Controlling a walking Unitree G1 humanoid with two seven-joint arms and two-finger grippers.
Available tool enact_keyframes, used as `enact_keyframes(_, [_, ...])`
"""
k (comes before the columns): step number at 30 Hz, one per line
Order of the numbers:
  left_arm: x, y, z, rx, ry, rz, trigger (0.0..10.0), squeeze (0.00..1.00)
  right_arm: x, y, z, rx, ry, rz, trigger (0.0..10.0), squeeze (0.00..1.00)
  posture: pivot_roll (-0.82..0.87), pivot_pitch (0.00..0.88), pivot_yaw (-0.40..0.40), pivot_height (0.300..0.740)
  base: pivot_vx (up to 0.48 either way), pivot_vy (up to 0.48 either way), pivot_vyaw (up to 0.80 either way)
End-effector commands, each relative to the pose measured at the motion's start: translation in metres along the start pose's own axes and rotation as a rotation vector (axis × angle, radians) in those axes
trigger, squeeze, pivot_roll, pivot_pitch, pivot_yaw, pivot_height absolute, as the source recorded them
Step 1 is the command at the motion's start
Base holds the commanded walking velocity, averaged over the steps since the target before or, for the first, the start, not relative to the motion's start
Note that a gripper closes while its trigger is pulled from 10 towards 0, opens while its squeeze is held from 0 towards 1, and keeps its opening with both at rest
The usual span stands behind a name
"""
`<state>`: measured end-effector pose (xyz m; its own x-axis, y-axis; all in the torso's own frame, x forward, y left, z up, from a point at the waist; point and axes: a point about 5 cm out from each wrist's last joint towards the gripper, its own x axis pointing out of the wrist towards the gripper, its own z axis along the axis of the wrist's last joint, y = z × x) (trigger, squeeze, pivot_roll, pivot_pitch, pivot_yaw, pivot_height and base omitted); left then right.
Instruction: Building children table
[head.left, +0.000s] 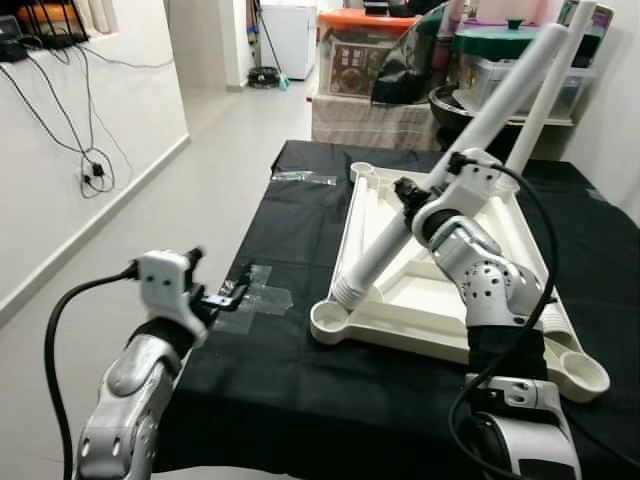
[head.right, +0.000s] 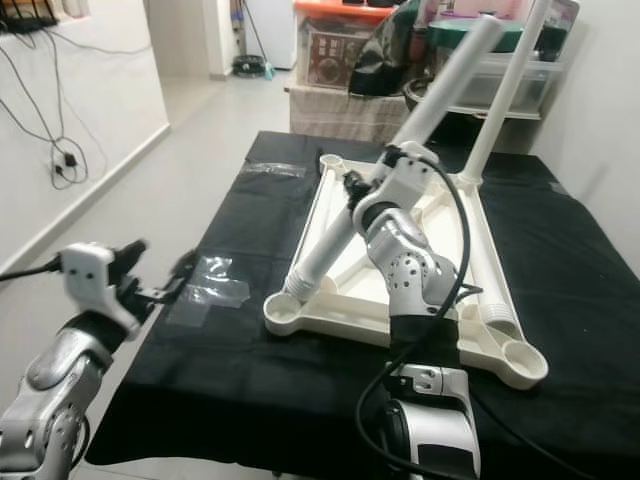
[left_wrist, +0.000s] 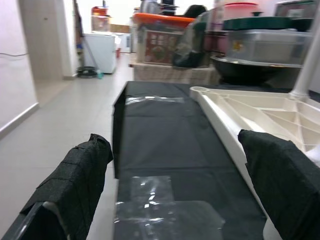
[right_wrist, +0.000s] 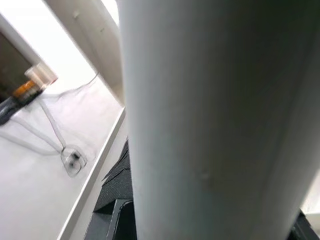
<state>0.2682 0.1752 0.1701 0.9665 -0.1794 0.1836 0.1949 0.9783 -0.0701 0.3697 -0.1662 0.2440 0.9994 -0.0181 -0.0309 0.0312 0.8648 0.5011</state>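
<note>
A bench draped in black cloth is seen in a room with a pale tiled floor, storage boxes stacked behind it. In the left eye view, a white children's tabletop lies upside down on the bench, one leg already standing upright at its far corner. A second white leg is tilted, its ribbed lower end resting at the near-left corner socket. The right gripper is clasped around this tilted leg partway up. The left gripper is held over the bench's left edge, above a patch of clear tape, well apart from the tabletop.

In the right eye view, the same arrangement is shown.

In the left wrist view, the left gripper's fingers are spread wide with nothing between them; the tabletop's rim runs beside one finger.

In the right wrist view, the grasped leg is pressed close against the camera.
</note>
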Motion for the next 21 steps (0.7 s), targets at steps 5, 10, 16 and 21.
enact_keyframes(5, [0.001, -0.006, 0.0, 0.049, 0.012, 0.0, 10.0, 0.0, -0.008, 0.018, 0.025, 0.066, -0.112, 0.177, 10.0, 0.0, 0.07, 0.0, -0.056, 0.74, 0.0, 0.0, 0.0])
enact_keyframes(10, [-0.002, -0.01, -0.005, 0.048, 0.034, -0.001, 10.0, 0.0, -0.014, 0.031, 0.041, 0.124, -0.158, 0.283, 10.0, 0.0, 0.06, 0.0, -0.055, 0.74, 0.0, 0.0, 0.0])
enact_keyframes(16, [-0.004, -0.009, -0.011, 0.077, 0.059, -0.004, 10.0, 0.0, -0.017, 0.041, 0.046, 0.104, -0.181, 0.363, 10.0, 0.0, 0.06, 0.0, -0.058, 0.74, 0.0, 0.0, 0.0])
enact_keyframes(21, [-0.005, -0.002, -0.015, 0.103, 0.085, 0.05, 10.0, 0.0, -0.019, 0.056, 0.035, -0.078, -0.221, 0.395, 10.0, 0.0, 0.07, 0.0, -0.062, 0.74, 0.0, 0.0, 0.0])
